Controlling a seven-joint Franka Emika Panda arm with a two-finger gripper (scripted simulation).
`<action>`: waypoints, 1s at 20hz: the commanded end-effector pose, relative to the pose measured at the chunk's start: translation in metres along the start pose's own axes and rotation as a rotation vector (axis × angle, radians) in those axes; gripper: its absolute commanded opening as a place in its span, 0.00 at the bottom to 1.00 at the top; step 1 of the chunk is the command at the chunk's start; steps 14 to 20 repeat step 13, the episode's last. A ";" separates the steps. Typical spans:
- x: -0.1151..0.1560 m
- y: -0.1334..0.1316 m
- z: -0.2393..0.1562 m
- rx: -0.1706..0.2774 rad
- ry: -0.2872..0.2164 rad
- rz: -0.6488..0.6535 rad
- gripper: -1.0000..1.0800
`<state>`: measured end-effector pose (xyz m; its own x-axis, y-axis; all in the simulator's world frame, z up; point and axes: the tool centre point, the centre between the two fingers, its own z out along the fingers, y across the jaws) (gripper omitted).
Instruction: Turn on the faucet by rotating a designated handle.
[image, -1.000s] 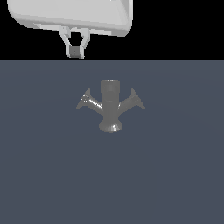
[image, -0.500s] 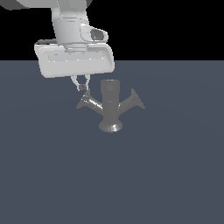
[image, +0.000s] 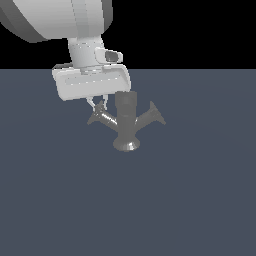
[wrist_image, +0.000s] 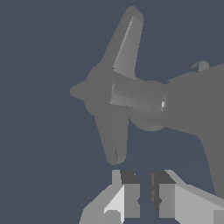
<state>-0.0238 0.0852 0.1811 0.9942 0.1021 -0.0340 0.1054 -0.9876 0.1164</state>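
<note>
While the end effector (image: 100, 106) hangs low beside the faucet (image: 126, 122), its two fingers (wrist_image: 127, 194) stand a little apart with only a narrow gap between them, and nothing is clamped in that gap. In the exterior view the fingertips sit at the handle (image: 102, 116), the arm that slants off the trunk toward that view's left, just above or behind its flared end; whether they touch it I cannot tell. The wrist view shows the handle's tip (wrist_image: 114, 155) just ahead of the pads and still outside them.

The faucet stands upright on the desk (image: 200, 200), near the middle of the scene, its round foot flat on the surface and its other arm (image: 152, 116) pointing toward the exterior view's right.

To do this step well, I judge the push should land near the flared end, far from the trunk, where leverage is greatest. The contact should be sideways, along the arc the handle would sweep around the trunk, not downward. With the gap this narrow, one finger's flat side is probably the better pushing face. Slipping off the sloped shaft seems the main risk, so a slow, steady sweep is advisable.
</note>
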 end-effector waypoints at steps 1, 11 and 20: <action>0.057 0.041 0.023 0.042 0.066 0.193 0.27; 0.094 0.104 -0.008 0.148 0.228 0.535 0.16; 0.094 0.029 -0.009 0.137 0.239 0.335 0.50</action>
